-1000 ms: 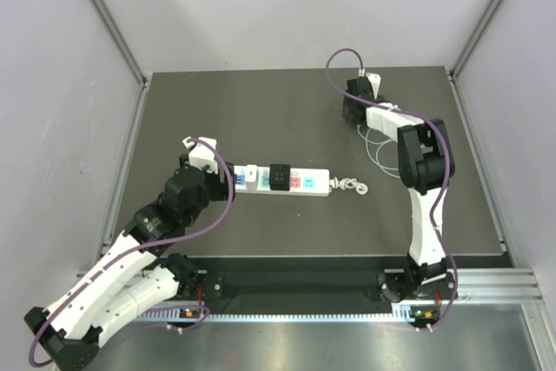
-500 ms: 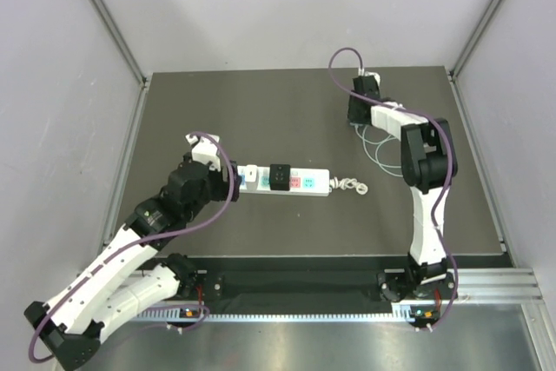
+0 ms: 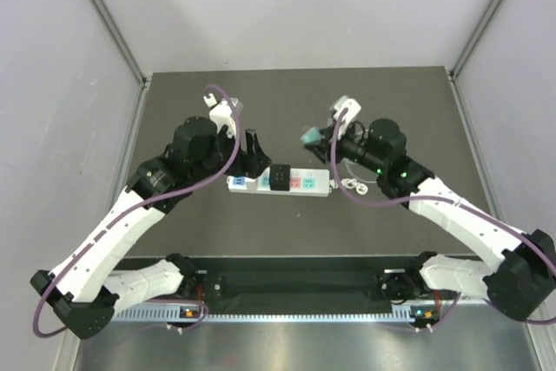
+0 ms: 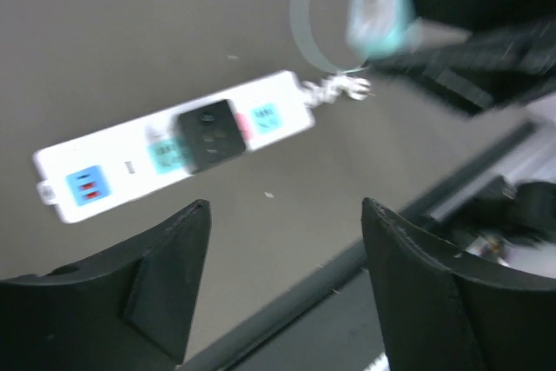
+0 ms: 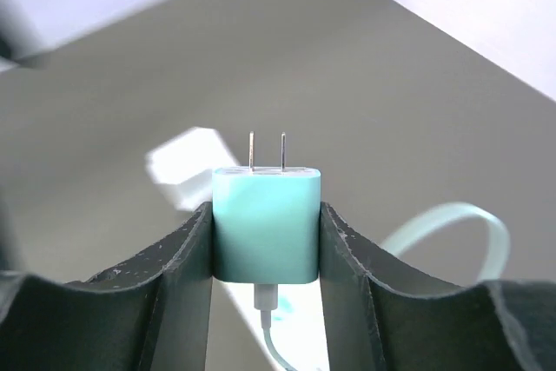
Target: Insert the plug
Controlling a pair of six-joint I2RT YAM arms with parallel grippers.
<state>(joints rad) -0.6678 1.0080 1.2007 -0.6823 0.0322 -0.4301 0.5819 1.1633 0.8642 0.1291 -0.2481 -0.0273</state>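
- Dark grey table mat [image 3: 287, 93]: carrying the whole setup, w/ both arms reaching in over its middle.
- Left gripper [image 4: 285, 210]: hovering above and just behind the strip's left end [image 3: 252, 149]. Its black fingers are standing apart w/ nothing btwn them, so it's open and empty.
- Right gripper [image 5: 265, 210]: hanging above the mat just behind the strip's right half [image 3: 317, 141]. It's clamping the plug body on both flat sides, and the grip is looking square.
- Long white plastic power strip [image 3: 317, 185]: lying flat mid-mat, long axis running left-right across the arms' front. Coloured sockets are facing up [image 4: 113, 158], and the two at the right end are looking free.
- Black cube adapter [image 3: 279, 177]: sitting in a middle socket [image 4: 208, 132], just left of those free ones.
- Small teal rounded-block plug [image 5: 266, 223]: riding up in the air in the right gripper, not yet in the strip [image 3: 311, 137]. Its two metal prongs are pointing straight out past the fingertips.
- Key relation, my read: the strip is lying below and slightly nearer the bases than the plug, w/ free sockets on the right arm's side. The prongs need tipping down and lining up w/ the slots. A white blur beyond the prongs in the right wrist view is prob. the strip.
- Thin pale cable [image 5: 266, 301]: trailing from the plug's base and looping off to the side.
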